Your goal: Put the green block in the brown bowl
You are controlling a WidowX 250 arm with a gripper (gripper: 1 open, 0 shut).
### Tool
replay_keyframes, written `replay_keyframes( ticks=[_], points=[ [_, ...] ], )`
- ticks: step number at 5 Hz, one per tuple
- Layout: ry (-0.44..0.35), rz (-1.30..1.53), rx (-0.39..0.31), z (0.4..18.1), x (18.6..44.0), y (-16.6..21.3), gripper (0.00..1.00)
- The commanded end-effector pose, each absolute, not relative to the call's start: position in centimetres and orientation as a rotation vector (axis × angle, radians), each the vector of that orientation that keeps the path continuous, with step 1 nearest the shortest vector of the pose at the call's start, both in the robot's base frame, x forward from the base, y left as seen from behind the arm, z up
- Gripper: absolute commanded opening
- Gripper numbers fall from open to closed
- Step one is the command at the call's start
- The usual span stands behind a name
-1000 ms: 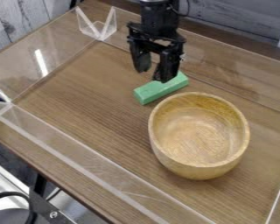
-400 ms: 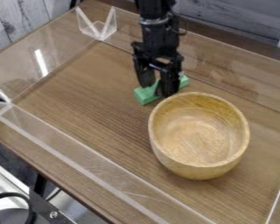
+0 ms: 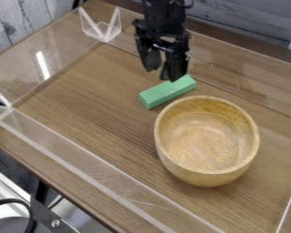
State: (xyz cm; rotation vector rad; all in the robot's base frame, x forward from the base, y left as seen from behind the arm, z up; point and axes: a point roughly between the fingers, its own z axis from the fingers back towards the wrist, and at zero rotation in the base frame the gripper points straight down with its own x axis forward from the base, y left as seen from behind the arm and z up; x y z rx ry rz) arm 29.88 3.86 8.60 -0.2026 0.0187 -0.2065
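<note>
The green block lies flat on the wooden table, just up and left of the brown bowl, a small gap apart from its rim. My black gripper hangs above the block's far end, pointing nearly straight down. Its fingers stand open with nothing between them, and they are clear of the block. The bowl is upright and holds nothing.
Clear acrylic walls fence the table on the left and front. A clear plastic bracket stands at the back left corner. A bare stretch of wooden table lies left of the block.
My gripper dropped down over the block, its fingers straddling it, then rose again with the jaws still open. The block stays on the table in the same place.
</note>
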Motion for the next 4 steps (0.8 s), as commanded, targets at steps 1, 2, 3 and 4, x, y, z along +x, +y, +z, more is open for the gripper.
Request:
replay_keyframes(
  ticks=[1, 2, 3, 4],
  points=[
    [-0.021, -0.211, -0.184, 9.2, 31.4, 4.8, 1.00],
    [-0.002, -0.190, -0.169, 8.0, 31.9, 5.2, 1.00],
    [0.017, -0.176, -0.157, 6.9, 32.5, 5.5, 1.00],
    [0.046, -0.137, -0.169, 5.9, 32.5, 5.7, 1.00]
  ],
)
